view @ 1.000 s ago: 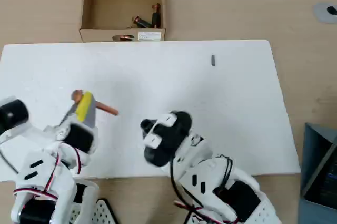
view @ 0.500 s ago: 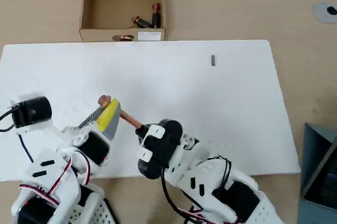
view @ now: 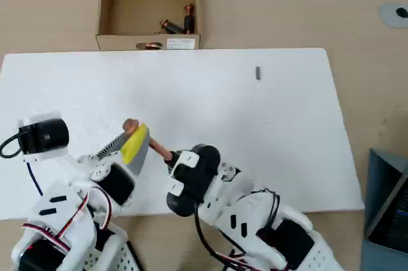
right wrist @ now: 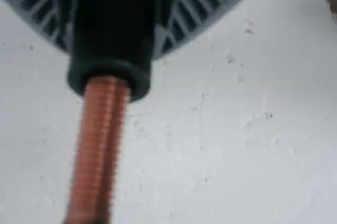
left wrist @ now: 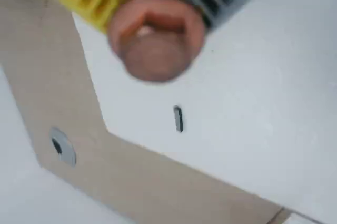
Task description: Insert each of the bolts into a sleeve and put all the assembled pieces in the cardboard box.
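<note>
- Left end effector (view: 129, 134), well below the cardboard box (view: 108, 9) and toward its left side: yellow and grey fingers pinch a copper bolt (view: 155, 145) just behind its head. In the left wrist view the head is blurred and covers the shank.
- Bolt: held over the white sheet (view: 287, 156) on the surface. It slants away from the box, and its threaded end enters a black sleeve (right wrist: 108, 29).
- Right end effector (right wrist: 113, 2), below the box's right wall: grey fingers press on either side of the sleeve. From above, the arm's own black housing hides the fingers and nearly all of the sleeve. In the right wrist view the bolt is cut off at the frame edge.
- Assembled pieces (view: 177, 25): in the box's near right corner, overlapping, count unclear.
- Copper piece (view: 150, 46): at the box's front wall; on the rim or outside it, cannot tell.
- Small dark item (view: 257, 73): on the sheet, right of the box; too small to identify.
</note>
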`<state>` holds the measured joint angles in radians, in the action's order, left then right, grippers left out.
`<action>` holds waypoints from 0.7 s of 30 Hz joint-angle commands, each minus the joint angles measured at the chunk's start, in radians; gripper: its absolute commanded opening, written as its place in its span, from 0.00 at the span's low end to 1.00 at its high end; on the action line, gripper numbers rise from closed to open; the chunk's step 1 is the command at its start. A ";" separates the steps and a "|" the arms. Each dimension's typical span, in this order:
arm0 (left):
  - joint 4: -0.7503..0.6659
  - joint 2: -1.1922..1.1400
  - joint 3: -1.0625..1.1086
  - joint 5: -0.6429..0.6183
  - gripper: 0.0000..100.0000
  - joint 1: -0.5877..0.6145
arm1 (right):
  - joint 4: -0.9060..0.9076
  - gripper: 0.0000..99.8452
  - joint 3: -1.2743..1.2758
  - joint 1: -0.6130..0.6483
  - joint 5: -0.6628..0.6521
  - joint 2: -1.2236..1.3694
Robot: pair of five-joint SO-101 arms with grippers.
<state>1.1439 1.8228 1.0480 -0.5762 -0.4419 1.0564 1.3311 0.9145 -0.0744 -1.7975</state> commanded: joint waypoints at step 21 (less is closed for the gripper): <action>0.091 -0.002 0.084 0.196 0.00 -0.229 | -0.023 0.01 -0.005 0.005 -0.089 -0.012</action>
<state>1.2298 1.8228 1.1247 -0.3966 -0.6490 1.0564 1.3311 0.9145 -0.1557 -1.7975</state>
